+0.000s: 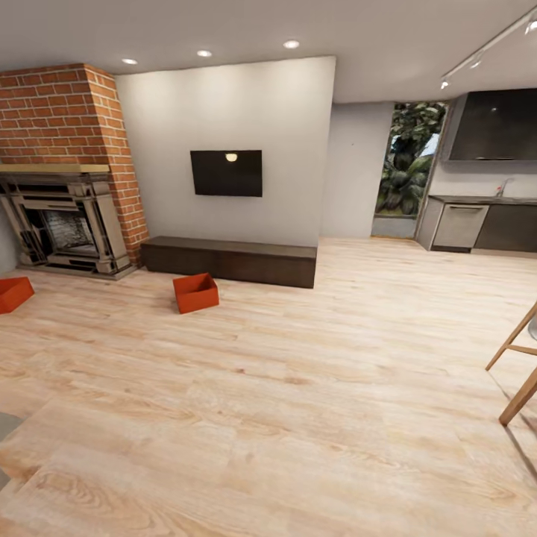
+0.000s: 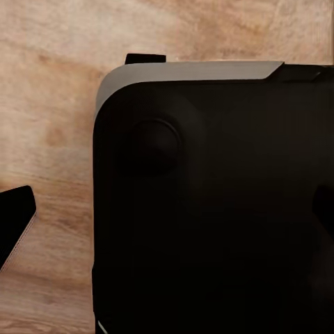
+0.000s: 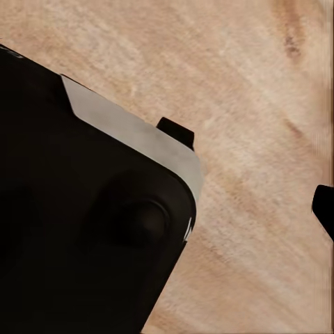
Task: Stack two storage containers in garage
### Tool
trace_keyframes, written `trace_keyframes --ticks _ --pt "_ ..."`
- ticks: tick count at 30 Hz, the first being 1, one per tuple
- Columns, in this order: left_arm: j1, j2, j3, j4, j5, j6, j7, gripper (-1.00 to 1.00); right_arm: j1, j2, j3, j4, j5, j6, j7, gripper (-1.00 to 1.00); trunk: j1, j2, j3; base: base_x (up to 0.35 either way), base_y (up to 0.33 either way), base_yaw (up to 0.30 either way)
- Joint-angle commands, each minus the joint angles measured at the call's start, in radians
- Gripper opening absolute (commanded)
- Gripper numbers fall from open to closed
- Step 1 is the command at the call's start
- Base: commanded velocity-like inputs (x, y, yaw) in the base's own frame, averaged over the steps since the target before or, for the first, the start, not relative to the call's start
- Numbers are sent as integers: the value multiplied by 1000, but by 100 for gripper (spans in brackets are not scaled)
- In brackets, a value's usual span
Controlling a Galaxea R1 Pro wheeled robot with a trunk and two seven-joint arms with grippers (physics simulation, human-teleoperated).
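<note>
Light wood plank floor point(image 1: 298, 418), two storage containers point(image 1: 196, 292) point(image 1: 13, 293) near fireplace point(image 1: 63, 220), hand states cannot be told

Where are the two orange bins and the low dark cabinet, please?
Bin by the cabinet point(image 1: 196, 291): head view, its front wall.
Bin near the fireplace point(image 1: 14, 293): head view, its front wall.
Low dark cabinet point(image 1: 229, 262): head view, its front face.

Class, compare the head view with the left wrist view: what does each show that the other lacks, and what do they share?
Head view alone: two red-orange containers, one in front of the low cabinet, the other at the left edge by the fireplace, plus the brick chimney and wall screen.

Left wrist view alone: a close dark rounded body with a grey edge, and two dark tips beside it.

Both: the light wood plank floor.
</note>
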Motion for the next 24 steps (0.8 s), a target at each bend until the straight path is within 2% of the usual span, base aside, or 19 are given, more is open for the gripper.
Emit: trace_keyframes --ticks 1,15,24 --pt "0 0 1 0 3 -3 0 100 0 2 7 0 -11 -2 -2 100 1 0 -1 322 0 0" --pt "0 0 2 0 4 -4 0 100 -1 5 11 0 -21 3 7 100 1 0 -1 322 0 6" --pt "0 0 2 0 5 -4 0 100 0 4 6 0 -23 0 4 100 1 0 -1 322 0 247"
